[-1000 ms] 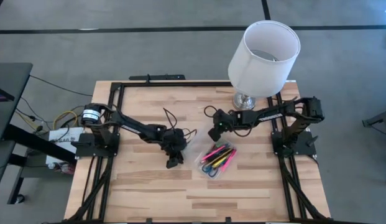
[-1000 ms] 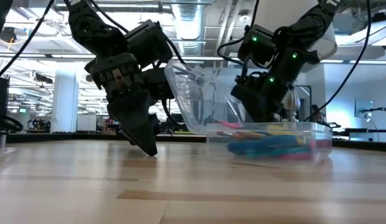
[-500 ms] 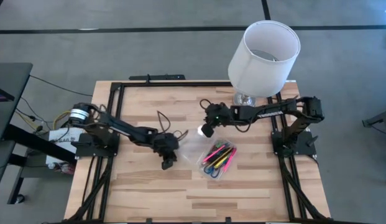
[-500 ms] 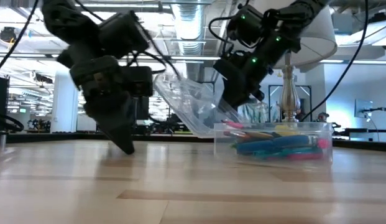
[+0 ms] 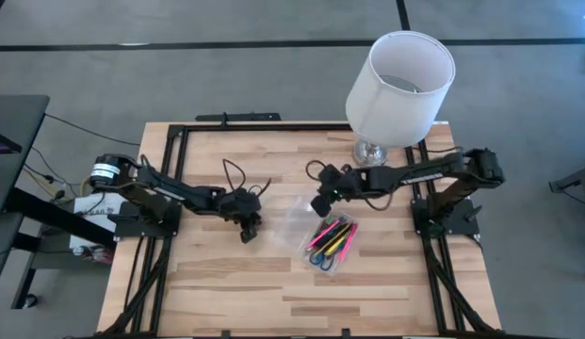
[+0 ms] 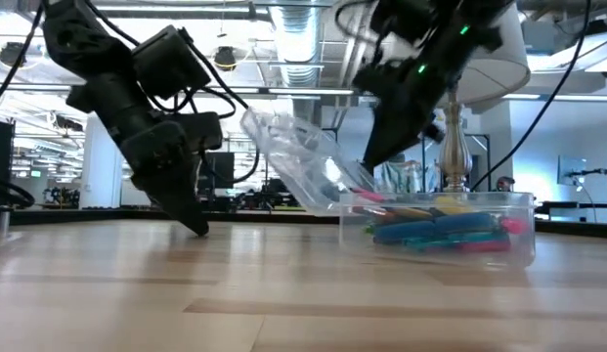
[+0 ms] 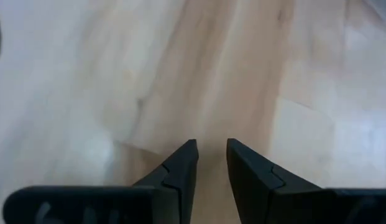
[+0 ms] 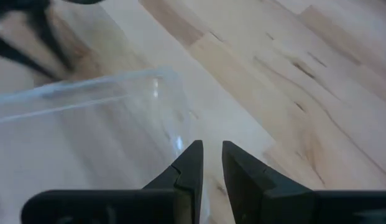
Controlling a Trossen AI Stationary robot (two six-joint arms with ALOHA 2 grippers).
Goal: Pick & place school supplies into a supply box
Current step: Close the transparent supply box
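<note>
The supply box [image 5: 308, 247], a clear case, stands on the table right of centre with the school supplies [image 5: 330, 237] lying in it: pink, yellow and blue pens [image 6: 430, 230]. Its clear lid [image 6: 293, 156] stands tilted open toward the table's left and is hinged on the box's left wall. My right gripper [image 5: 320, 203] hangs above the lid's far end [image 8: 87, 118], narrowly open and with nothing between its fingers. My left gripper [image 5: 247, 234] is left of the lid, slanting down just over the bare wood [image 7: 211, 93]. It is narrowly open and holds nothing.
A white lampshade [image 5: 400, 85] on a chrome base [image 5: 370, 151] stands at the table's far right, close behind my right arm. Black frame rails [image 5: 179, 132] run along the table's edges. Bare wood [image 5: 273, 292] lies along the near side.
My left gripper has drawn back toward the table's left edge, staying low, and has tipped to a flatter slant. My right gripper has risen from beside the box to above the lid. The lid has stayed tilted open.
</note>
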